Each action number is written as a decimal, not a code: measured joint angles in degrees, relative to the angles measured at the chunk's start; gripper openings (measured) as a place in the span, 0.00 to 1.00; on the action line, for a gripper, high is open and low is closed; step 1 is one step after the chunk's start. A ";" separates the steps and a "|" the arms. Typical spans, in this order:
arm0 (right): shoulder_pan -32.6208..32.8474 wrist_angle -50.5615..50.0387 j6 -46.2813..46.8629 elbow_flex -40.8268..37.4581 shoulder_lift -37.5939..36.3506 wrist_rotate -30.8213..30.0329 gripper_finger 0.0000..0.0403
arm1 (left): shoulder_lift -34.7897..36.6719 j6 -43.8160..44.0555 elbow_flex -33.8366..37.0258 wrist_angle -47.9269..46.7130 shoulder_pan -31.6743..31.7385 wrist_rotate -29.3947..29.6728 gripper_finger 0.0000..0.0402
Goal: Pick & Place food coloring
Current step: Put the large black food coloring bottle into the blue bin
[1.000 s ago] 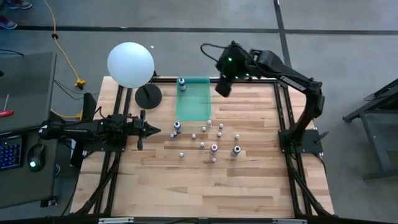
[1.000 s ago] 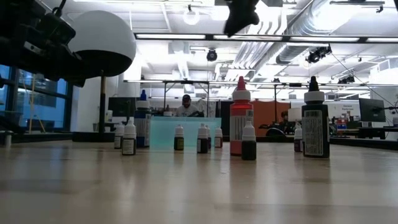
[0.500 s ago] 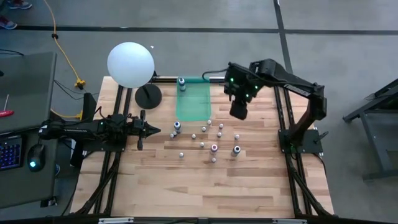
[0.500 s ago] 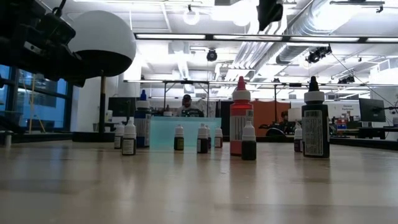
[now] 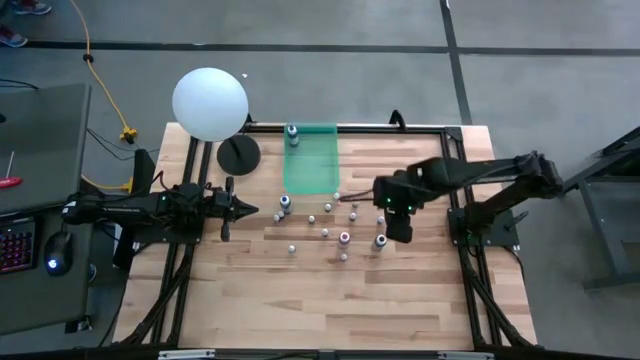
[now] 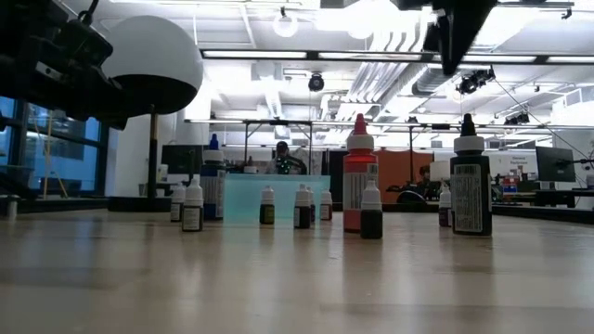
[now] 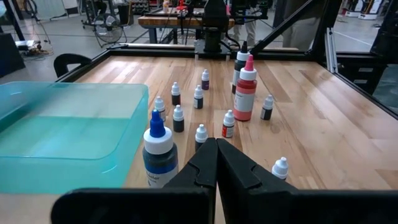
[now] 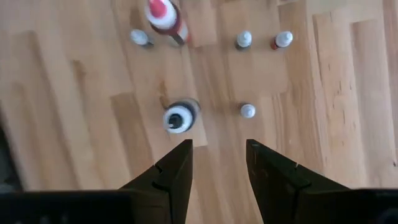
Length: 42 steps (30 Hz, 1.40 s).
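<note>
Right tool [image 5: 399, 228] hangs open above scattered food coloring [image 5: 344, 238] beside tray [image 5: 311, 165].

pale butcher-block wooden table top [image 5: 300, 290]: jointed planks, smooth, faint satin sheen. translucent green plastic tray [image 5: 311, 160]: glossy, smooth walls. small plastic food coloring bottles with white caps [image 7: 201, 133]: smooth caps, printed paper-like labels on the bodies; taller red-bodied bottle [image 7: 244, 89] semi-gloss. big white ball-shaped lamp [image 5: 209, 103]: matt, even shell on a dark matt round base [image 5: 238, 154]. black right gripper fingers [image 8: 176, 175]: matt, hard-looking plastic. black table frame rails [image 5: 455, 180]: matt metal. grey floor [image 5: 300, 60]: smooth, dull.
</note>
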<state>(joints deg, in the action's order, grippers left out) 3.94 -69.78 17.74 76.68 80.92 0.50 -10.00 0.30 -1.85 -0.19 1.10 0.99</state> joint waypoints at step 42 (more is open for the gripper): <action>8.52 12.66 -4.07 -8.58 8.94 1.13 0.54 | 0.01 0.00 0.00 0.00 0.00 0.02 0.00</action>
<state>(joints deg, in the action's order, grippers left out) 12.46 -57.12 13.67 68.10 89.86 1.63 -9.99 0.30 -1.85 -0.19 1.10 1.02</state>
